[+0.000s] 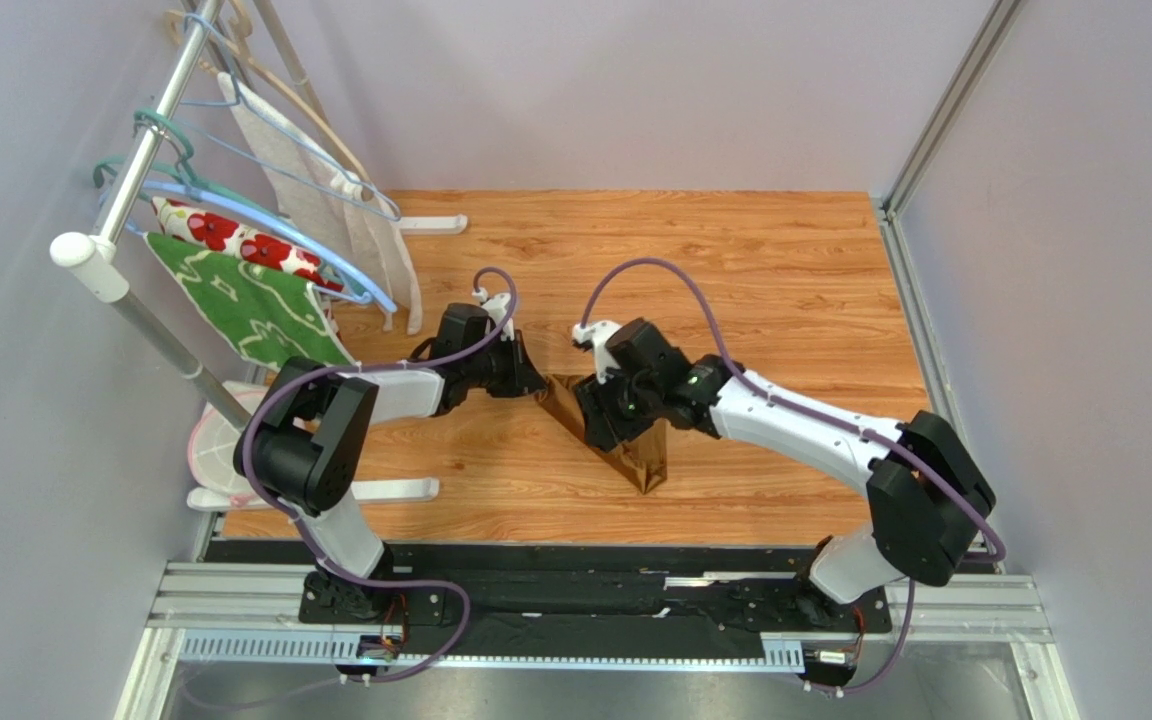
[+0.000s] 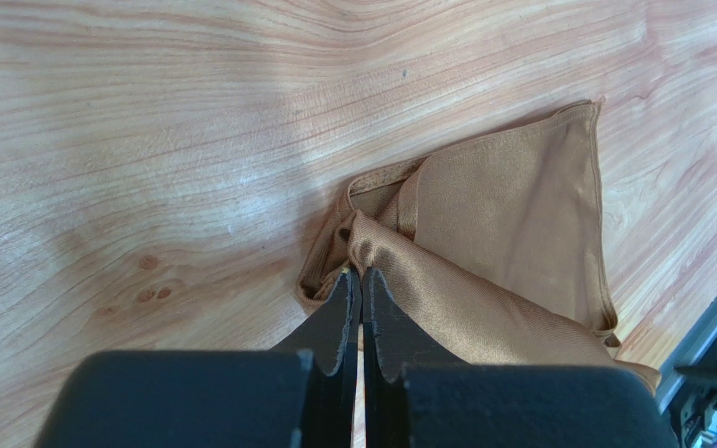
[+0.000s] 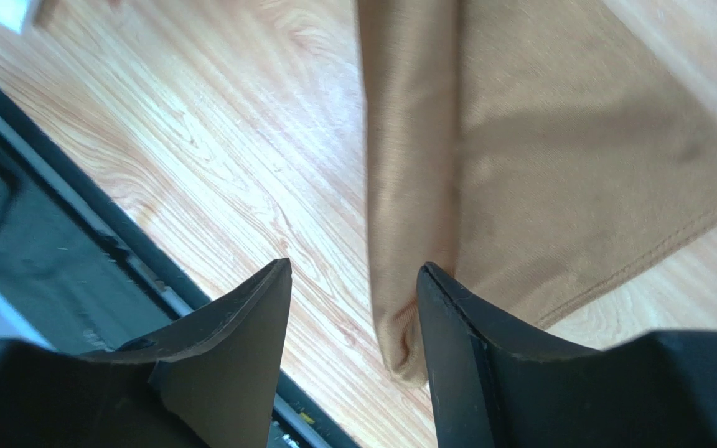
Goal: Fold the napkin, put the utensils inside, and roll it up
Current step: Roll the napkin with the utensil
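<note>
Left gripper (image 2: pixel 360 273) is closed, pinching the napkin (image 2: pixel 512 215); right gripper (image 3: pixel 353 266) stands open at its edge.
The brown napkin lies bunched mid-way on the wooden table (image 1: pixel 778 255); pale walls (image 1: pixel 612 90) around it, a clothes rack (image 1: pixel 129 173) to its left.

A wooden desk (image 1: pixel 778 285) fills the middle of the frame. At upper left a clothes rack (image 1: pixel 120 195) carries hangers (image 1: pixel 174 150), a green leaf-patterned cloth (image 1: pixel 244 308) and a white red-flowered cloth (image 1: pixel 222 233).
</note>
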Tool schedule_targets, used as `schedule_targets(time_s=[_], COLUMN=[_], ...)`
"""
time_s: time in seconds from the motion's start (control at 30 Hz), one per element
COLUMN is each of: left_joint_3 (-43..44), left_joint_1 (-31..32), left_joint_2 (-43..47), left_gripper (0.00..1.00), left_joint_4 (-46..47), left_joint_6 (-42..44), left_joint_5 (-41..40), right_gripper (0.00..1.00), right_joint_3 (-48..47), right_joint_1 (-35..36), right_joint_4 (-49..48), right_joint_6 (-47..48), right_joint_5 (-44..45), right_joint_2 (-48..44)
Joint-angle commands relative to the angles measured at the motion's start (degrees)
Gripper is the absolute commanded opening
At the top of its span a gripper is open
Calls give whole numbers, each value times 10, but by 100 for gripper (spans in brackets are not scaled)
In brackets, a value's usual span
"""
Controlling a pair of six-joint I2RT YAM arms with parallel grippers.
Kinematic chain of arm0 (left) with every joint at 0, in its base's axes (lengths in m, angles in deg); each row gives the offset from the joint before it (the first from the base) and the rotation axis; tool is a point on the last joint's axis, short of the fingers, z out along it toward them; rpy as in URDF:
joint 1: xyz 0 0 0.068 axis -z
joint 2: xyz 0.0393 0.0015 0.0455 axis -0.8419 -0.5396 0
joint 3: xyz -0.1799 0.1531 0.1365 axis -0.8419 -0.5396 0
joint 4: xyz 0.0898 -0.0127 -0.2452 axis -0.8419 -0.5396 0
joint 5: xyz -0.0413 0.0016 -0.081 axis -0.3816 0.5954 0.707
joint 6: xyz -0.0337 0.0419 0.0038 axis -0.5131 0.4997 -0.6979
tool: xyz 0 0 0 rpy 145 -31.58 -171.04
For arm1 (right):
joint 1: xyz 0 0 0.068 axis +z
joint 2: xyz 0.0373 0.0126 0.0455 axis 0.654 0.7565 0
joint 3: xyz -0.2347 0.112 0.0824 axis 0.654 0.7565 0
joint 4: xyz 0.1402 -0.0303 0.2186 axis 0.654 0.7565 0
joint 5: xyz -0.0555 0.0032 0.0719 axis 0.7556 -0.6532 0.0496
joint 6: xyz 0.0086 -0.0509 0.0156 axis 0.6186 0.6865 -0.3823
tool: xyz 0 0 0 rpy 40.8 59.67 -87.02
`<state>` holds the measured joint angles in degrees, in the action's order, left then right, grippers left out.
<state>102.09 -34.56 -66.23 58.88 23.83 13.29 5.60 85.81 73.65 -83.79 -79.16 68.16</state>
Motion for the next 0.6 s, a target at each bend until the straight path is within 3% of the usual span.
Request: schedule_targets(time_s=[0.0, 0.27, 0.57], left_joint_3=[23, 29, 32], left_joint_1=[1, 1, 1], left_joint_2=[-9, -13, -16], left_gripper=[0, 0, 0], left_joint_4=[-23, -28, -33], left_joint_6=[15, 18, 20], left_joint_5=[14, 20, 20], right_gripper=[56, 54, 47], right_joint_3=[-8, -10, -13], right_joint_1=[88, 172, 173], right_joint_4=[-13, -45, -49], right_joint_6=[57, 86, 101], right_joint_5=[208, 310, 330], right_joint_2=[-3, 53, 108])
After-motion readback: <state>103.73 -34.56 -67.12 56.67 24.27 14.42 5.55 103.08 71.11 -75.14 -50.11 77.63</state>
